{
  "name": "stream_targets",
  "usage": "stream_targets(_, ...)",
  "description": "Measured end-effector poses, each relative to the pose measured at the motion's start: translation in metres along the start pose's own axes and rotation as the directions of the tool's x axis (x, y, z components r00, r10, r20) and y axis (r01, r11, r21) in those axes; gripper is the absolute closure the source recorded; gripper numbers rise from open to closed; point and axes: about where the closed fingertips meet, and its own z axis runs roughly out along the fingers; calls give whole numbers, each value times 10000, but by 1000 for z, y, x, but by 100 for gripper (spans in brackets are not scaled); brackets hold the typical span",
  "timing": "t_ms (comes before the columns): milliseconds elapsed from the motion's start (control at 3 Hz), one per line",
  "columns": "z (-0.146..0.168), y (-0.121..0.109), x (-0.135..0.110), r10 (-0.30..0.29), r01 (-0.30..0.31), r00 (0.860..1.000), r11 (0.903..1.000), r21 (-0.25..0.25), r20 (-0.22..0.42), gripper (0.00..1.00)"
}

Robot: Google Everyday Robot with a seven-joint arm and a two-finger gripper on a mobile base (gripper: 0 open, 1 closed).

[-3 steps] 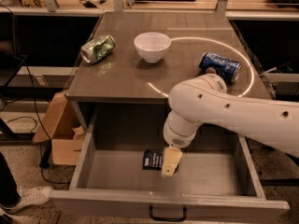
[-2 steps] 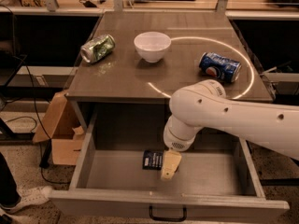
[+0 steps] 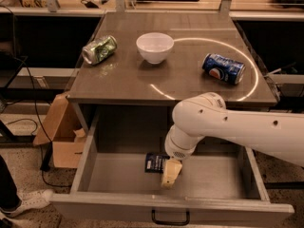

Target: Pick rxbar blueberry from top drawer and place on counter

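Observation:
The top drawer is pulled open below the counter. The rxbar blueberry, a small flat dark-blue wrapper, lies on the drawer floor near the middle. My gripper reaches down into the drawer from the right on a white arm. Its cream tip is just right of the bar and touches or overlaps the bar's right edge. The gripper hides that edge.
On the counter lie a blue Pepsi can at the right, a white bowl in the middle and a crushed green can at the left. A cardboard box stands on the floor left of the drawer. The black drawer handle is at the front.
The arm has dropped lower and come a little forward, uncovering the Pepsi can. The gripper tip has sunk slightly deeper beside the bar. The bar has not moved.

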Motion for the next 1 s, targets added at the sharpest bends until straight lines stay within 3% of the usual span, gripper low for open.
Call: stream_targets(1000,24,8,6,-10,31,9996,9969,-785,265,0)
